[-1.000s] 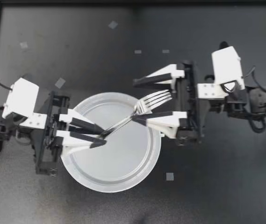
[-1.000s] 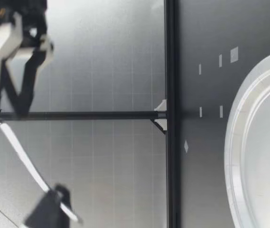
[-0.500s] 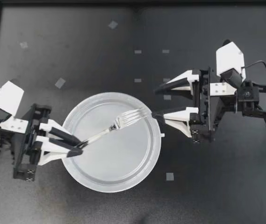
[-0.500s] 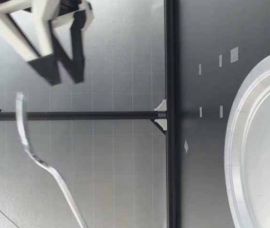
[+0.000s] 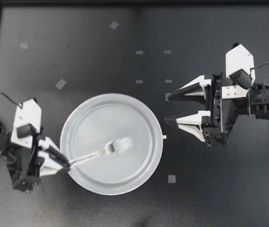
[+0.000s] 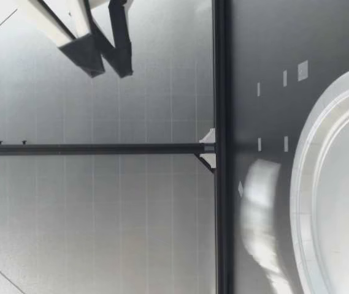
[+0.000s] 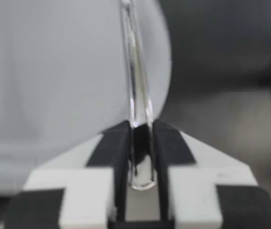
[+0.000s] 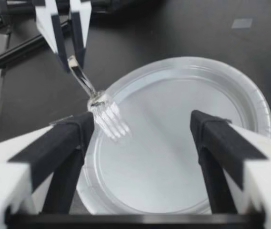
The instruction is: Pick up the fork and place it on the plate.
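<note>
Pinching the fork (image 5: 107, 149) by its handle end, my left gripper (image 5: 67, 164) sits at the plate's (image 5: 143, 175) 8 o'clock rim. The tines lie over the plate's centre. My right gripper (image 5: 167, 109) hangs above the desk (image 5: 101, 61) at the plate's 3 o'clock, jaws spread.

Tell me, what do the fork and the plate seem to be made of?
Fork: probably stainless steel, glossy; the handle looks mirror-like, with bright glints. Plate: likely thin disposable plastic or coated paper, I cannot tell which; pale grey, soft sheen, moulded stepped rim.
</note>
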